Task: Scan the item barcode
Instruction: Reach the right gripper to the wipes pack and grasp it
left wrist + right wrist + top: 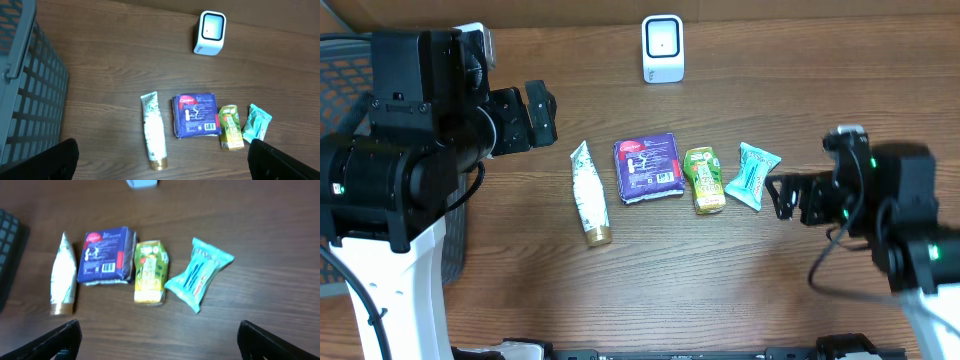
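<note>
Even, moderately bright light is falling from above on the wooden table (720, 290), leaving only faint, soft shadows beside the white tube (589, 190). The right wrist view is reading soft, and the print on the blue pack (105, 255) is smearing. The left wrist view is holding sharper. The white scanner (210, 32) is glaring slightly.

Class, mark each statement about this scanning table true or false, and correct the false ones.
1. The purple pack lies between the white tube and the green carton. True.
2. The tube's gold cap points toward the white scanner. False: the cap points away from the white scanner.
3. The right arm's fingers grip the teal packet. False: they are open and hold nothing, and the teal packet lies apart from them.
4. A grey basket stands on the robot's left side. True.
</note>
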`<state>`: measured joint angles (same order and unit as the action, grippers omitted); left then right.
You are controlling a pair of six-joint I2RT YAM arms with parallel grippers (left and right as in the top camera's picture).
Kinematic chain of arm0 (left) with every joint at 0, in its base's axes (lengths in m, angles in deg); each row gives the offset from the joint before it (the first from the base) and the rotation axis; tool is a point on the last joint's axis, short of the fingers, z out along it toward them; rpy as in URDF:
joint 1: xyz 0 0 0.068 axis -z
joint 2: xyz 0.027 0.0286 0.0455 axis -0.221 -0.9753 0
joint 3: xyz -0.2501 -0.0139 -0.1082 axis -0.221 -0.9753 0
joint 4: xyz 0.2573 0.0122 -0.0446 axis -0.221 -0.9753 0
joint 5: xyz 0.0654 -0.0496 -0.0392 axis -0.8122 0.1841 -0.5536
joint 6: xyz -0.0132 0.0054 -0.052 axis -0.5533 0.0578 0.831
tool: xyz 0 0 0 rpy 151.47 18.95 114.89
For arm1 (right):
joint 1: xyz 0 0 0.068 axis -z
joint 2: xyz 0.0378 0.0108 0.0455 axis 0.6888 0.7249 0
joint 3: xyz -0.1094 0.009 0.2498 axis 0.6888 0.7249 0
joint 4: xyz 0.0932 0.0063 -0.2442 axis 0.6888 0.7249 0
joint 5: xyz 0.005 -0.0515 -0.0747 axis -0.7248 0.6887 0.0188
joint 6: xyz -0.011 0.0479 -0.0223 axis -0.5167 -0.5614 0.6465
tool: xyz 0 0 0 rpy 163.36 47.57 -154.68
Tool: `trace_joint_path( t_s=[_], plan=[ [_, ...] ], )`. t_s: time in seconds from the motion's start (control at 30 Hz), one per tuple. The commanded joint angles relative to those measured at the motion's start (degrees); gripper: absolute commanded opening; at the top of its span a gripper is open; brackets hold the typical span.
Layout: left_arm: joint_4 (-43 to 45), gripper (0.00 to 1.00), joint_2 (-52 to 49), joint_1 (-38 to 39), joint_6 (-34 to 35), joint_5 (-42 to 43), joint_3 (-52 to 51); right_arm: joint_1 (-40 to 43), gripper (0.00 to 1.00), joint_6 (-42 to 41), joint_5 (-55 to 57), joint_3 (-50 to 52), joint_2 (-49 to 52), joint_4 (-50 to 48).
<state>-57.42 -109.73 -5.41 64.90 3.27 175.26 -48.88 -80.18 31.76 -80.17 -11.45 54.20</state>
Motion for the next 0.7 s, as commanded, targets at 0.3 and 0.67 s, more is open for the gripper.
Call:
trace_joint_path(
  t_s=[0.3, 0.67],
  plan=[
    [0.04, 1.00, -0.33, -0.31, -0.87, -0.52, 0.46, -0.26, 1.00, -3.21, -12.24, -2.40, 27.43, -3.06],
    [0.04, 1.00, -0.33, -0.31, -0.87, -0.52, 0.46, -0.28, 0.50, -18.56, 3.91, -1.40, 38.60, -5.66]
  ],
)
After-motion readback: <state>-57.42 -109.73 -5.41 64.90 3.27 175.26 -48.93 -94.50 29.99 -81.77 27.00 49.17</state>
